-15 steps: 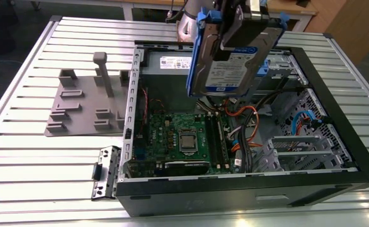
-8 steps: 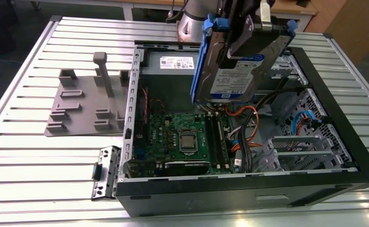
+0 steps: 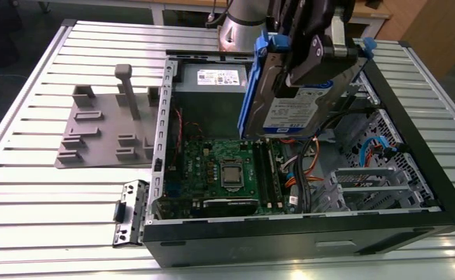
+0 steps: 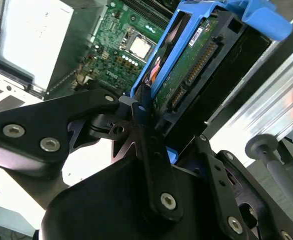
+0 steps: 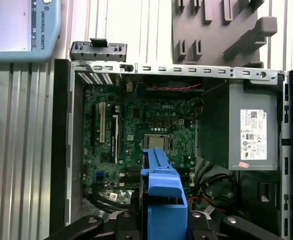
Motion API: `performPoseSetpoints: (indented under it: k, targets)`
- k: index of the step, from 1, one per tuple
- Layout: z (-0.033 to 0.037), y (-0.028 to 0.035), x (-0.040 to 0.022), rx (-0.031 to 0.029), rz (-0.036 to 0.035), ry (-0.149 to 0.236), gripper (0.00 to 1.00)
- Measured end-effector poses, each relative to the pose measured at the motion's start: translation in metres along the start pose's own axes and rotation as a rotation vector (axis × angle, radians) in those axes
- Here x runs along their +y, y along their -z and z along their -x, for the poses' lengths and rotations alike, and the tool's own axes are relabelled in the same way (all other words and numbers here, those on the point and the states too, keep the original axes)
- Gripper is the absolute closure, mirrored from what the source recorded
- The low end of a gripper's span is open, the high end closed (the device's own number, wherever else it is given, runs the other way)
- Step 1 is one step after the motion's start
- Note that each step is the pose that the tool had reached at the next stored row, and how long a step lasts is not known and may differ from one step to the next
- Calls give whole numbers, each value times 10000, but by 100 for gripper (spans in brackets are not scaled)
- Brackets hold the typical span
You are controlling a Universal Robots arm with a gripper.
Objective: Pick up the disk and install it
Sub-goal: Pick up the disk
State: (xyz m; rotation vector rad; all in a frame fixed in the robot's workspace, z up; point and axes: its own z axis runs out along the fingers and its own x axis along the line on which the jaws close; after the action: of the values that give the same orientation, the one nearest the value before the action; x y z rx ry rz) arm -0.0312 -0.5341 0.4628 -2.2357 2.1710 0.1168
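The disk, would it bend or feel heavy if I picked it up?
Probably stiff: the disk hangs from the pincer without sagging. Likely heavy for its size, being metal. Perhaps fragile: its circuit board is bare.

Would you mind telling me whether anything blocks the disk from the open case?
Nothing covers the case; the end effector holds the disk above it, with loose cables lying beneath its lower edge.

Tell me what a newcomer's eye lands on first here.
The blue-railed disk stands out, held nearly upright in the hand above the open computer case, at the top middle of the exterior view. Below it the green motherboard lies exposed inside the case. The grey power supply sits to the disk's left in the exterior view.
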Motion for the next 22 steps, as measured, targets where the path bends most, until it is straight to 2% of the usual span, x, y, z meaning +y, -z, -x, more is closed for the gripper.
performPoseSetpoints:
  k: [5, 8, 15, 22]
  targets:
    - [-134, -6, -10, 0, 0, -3, 64]
    - [-201, -10, -45, -2, -1, -3, 64]
    - [-316, -19, -248, -1, 2, -3, 64]
    - [-418, -31, -480, -1, 10, -3, 64]
